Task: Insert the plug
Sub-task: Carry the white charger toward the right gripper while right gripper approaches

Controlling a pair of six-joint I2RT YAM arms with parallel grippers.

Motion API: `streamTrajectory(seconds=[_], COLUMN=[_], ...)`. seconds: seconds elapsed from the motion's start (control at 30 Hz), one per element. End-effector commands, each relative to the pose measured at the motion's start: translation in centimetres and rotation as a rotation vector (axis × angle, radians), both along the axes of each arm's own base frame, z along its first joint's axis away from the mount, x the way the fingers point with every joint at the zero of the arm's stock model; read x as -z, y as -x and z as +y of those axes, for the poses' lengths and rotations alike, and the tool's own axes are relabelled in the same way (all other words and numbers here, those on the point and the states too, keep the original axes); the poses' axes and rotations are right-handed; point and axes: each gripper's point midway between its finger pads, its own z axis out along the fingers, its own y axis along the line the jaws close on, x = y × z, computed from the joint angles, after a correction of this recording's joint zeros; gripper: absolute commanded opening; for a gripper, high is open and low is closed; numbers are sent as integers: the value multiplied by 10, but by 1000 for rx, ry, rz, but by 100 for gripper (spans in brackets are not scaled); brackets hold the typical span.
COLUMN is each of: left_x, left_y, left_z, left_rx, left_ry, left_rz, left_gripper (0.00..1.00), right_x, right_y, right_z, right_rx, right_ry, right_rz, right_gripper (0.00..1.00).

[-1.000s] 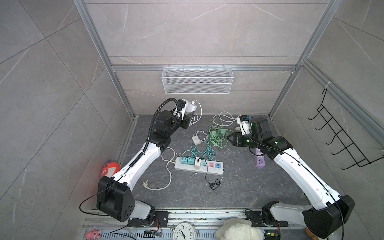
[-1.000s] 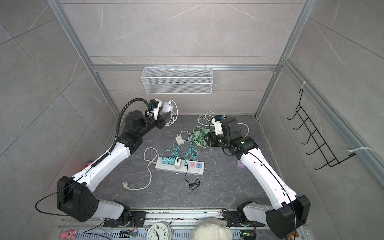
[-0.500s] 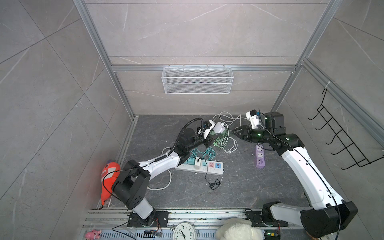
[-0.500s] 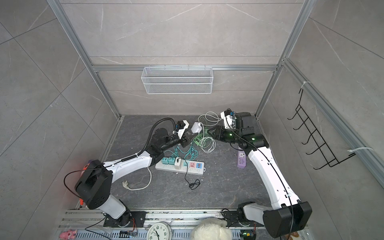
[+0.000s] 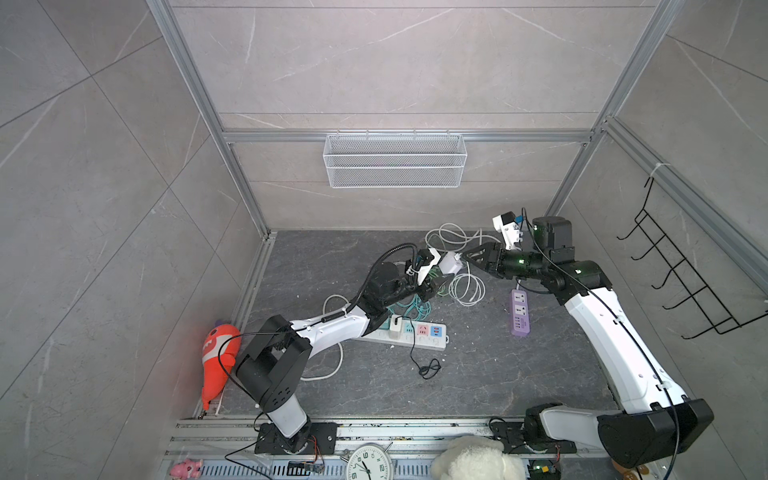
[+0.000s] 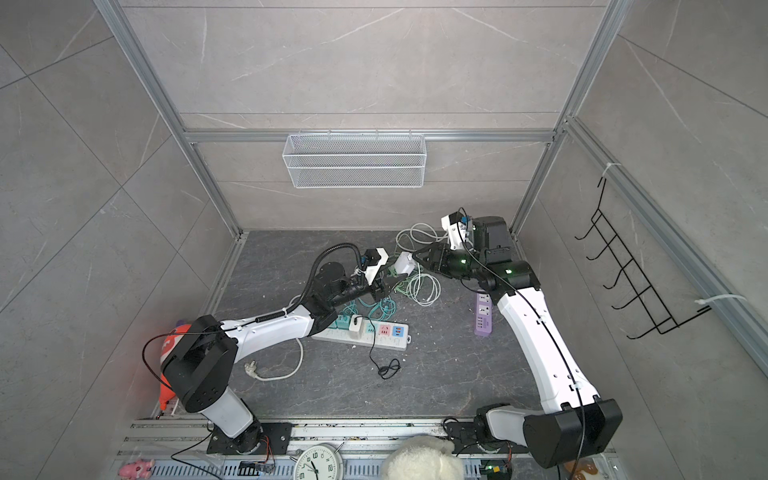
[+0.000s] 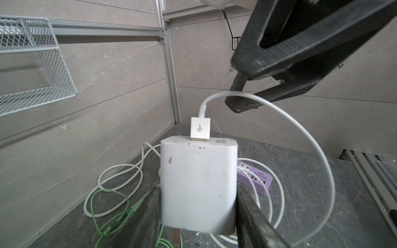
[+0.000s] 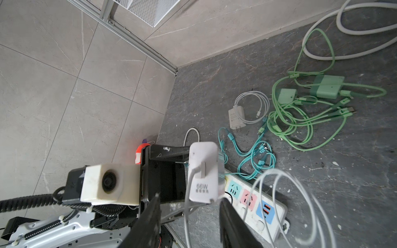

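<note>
Left wrist: left gripper [image 7: 197, 187] clamps white charger [image 7: 198, 171], brought from far-left to centre | right gripper [image 8: 190, 197] parted at its cable end, ungripped | regrasp before power strip [image 5: 415, 337] likely.

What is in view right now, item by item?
66W charger: one, white, held aloft
USB cable: one, white, in that charger
long power strip: one, white, mid-floor
short power strip: one, purple, floor right
green chargers: two, green, back floor
cables: tangle, green and teal, mid-floor
small charger: one, white, back floor
wire basket: one, white, back wall
hook rack: one, black, right wall
plush fish: one, orange, left floor edge
clock: one, white, front rail
left hand: one, black, gripping 66W charger
right hand: one, black, open
</note>
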Motion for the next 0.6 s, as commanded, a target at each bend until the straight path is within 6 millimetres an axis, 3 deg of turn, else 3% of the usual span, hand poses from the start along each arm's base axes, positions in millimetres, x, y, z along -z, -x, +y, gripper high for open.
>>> streamTrajectory(seconds=[0.0,0.3,0.57], left_x=[-45,-46,-46], left_y=[13,21,23], left_z=[-2,-6,-9], left_rx=[44,60,65], left_ry=[101,93,90], left_rz=[-101,-106,-107], left_gripper=[17,17,17], right_x=[-3,11,18], right_y=[1,-1,1], right_z=[-3,-2,13], right_rx=[1,0,-44], right_ry=[27,77,128], right_rz=[-3,23,35], right_gripper=[47,48,48])
